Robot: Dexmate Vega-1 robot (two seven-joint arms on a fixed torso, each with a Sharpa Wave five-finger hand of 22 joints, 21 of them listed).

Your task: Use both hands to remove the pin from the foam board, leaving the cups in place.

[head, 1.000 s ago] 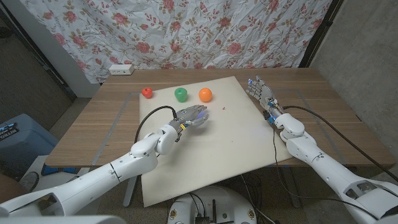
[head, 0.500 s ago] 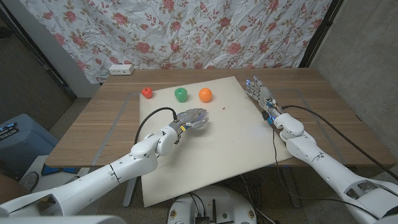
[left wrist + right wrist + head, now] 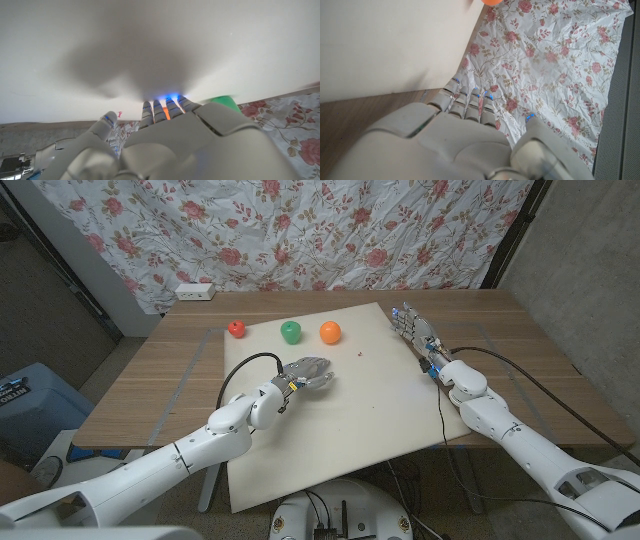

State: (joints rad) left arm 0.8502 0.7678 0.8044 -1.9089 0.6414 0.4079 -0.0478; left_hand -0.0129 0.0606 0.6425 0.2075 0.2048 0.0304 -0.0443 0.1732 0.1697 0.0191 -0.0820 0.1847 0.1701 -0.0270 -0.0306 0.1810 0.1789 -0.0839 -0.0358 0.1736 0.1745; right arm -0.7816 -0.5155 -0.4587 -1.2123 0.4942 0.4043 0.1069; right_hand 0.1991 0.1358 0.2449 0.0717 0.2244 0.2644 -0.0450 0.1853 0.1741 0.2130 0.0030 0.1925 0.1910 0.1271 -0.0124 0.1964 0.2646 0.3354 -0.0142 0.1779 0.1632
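Three round objects (image 3: 290,331) top foam board (image 3: 340,415); pin (image 3: 361,352) barely discernible.

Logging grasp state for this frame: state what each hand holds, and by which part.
Nothing is held. The left hand hovers over the foam board, fingers apart and empty, short of the pin. The right hand stands open at the board's right edge.
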